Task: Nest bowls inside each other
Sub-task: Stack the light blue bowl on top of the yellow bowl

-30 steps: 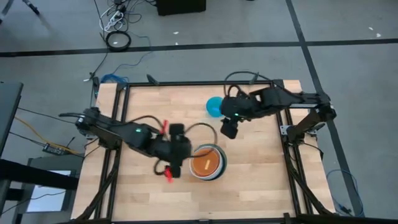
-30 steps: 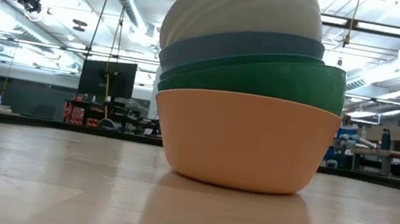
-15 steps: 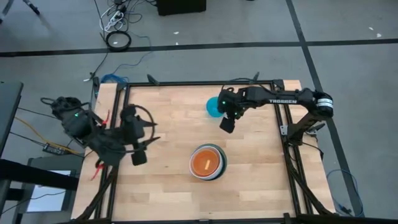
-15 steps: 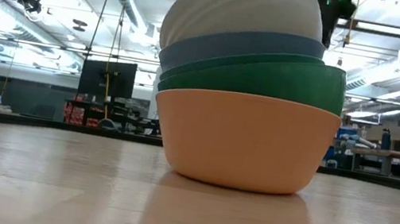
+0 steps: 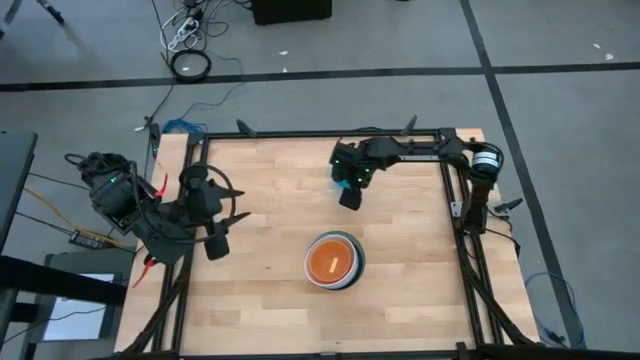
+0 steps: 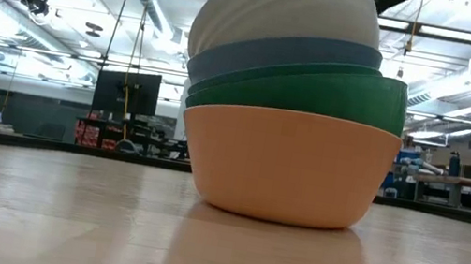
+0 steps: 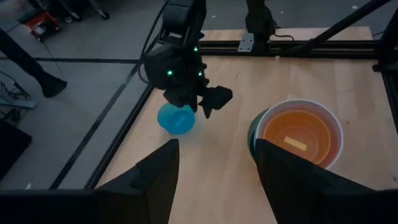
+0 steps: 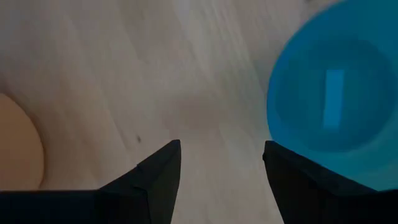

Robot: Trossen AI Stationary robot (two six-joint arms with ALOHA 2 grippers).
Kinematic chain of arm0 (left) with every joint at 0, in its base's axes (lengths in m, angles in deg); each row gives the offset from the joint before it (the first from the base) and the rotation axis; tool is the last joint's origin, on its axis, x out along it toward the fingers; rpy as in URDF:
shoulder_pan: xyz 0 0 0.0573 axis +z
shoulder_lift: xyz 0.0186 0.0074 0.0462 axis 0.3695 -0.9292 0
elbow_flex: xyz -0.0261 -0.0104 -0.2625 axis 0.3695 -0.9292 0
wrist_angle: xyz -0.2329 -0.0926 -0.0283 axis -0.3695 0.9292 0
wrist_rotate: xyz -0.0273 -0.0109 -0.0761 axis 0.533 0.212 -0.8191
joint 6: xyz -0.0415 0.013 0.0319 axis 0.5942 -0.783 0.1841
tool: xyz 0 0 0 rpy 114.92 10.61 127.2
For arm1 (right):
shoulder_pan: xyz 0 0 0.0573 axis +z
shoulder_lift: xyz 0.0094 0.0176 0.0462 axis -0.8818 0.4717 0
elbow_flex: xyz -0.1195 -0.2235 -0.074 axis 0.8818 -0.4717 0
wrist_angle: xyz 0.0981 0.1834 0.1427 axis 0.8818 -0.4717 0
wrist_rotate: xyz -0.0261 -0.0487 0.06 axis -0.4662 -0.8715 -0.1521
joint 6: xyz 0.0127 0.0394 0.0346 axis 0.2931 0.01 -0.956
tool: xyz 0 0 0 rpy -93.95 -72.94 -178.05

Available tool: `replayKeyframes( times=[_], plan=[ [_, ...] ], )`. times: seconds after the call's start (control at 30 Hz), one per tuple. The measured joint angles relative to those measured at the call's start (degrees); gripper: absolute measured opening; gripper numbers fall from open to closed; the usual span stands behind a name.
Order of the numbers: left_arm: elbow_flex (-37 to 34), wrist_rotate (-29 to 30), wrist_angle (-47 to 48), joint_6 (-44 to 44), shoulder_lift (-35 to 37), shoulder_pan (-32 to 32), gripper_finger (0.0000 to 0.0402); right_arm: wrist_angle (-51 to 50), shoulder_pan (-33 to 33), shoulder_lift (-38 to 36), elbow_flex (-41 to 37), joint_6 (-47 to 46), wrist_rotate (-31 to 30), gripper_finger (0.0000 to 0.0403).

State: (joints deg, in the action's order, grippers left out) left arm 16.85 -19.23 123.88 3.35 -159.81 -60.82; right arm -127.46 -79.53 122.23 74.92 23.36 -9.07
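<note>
Near the table's middle stands a stack of nested bowls (image 5: 332, 261), upright on the wood: orange outermost (image 6: 287, 164), then green (image 6: 327, 94), blue and white (image 6: 284, 7), with an orange-yellow inside (image 7: 300, 134). A small cyan bowl (image 8: 329, 99) sits alone, mouth up, farther back (image 7: 176, 118); in the high view the right arm covers most of the cyan bowl (image 5: 337, 176). My right gripper (image 5: 349, 196) hangs open just beside it, fingers pointing down over bare wood (image 8: 221, 180). My left gripper (image 5: 214, 241) is open near the table's left edge, facing the stack (image 7: 214, 180).
Black frame rails run along the table's edges (image 5: 300, 134). Bare wood lies between the stack and the cyan bowl, and across the near half of the table. Cables lie on the floor beyond the far edge (image 5: 188, 62).
My left gripper has pulled away from the stack toward the table's left edge, rising and turning, and stays open. My right gripper has come down and shifted left, ending close beside the cyan bowl, still open. The bowls have not moved.
</note>
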Motion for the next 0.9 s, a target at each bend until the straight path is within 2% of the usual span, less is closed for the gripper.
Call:
replayKeyframes(
  times=[0.3, 0.47, 0.9],
  plan=[
    [0.00, -0.49, 0.89, 1.77, -0.02, 0.00, 0.0218, -4.89, -0.43, 5.58, 8.42, 3.55, -2.70, 0.0217],
    [0.00, -0.52, 0.83, 1.80, -0.04, 0.00, 0.0218, -4.98, -1.96, 5.53, 6.53, 2.71, -2.63, 0.0210],
    [-0.02, -0.61, 0.61, 1.63, -0.09, 0.00, 0.0218, -1.39, -3.76, 5.53, 1.48, 2.11, -2.22, 0.0159]
  ],
)
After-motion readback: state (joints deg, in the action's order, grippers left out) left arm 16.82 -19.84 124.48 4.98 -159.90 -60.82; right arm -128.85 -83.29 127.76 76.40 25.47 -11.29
